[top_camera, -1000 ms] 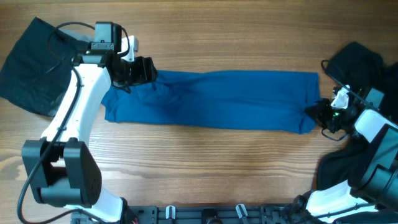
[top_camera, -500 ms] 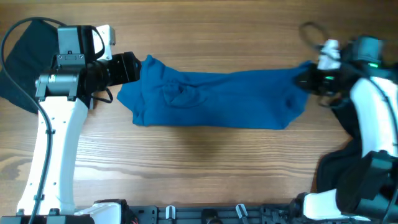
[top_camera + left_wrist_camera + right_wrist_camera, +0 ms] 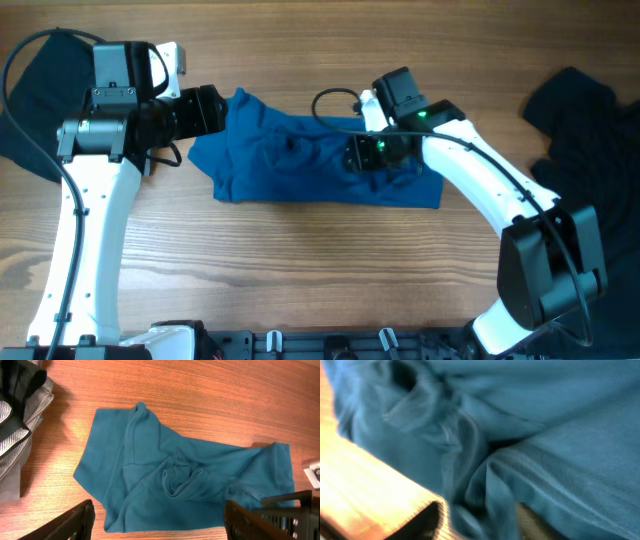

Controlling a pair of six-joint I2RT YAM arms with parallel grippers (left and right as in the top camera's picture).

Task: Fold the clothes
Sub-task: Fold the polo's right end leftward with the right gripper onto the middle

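Now the shirt lies doubled mid-table, its right end carried leftward by the right gripper, whose jaws are opening. The left gripper stays spread at the shirt's left end. On the wooden table, dark clothes lie far left and right.

soft even light; right wrist view motion-blurred.

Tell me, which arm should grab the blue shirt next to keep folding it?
Probably the left arm. Its jaws stand open and empty beside the rumpled left end of the blue polo shirt, ready to lift it over. The right arm sits low on the shirt's middle, its jaws opening.
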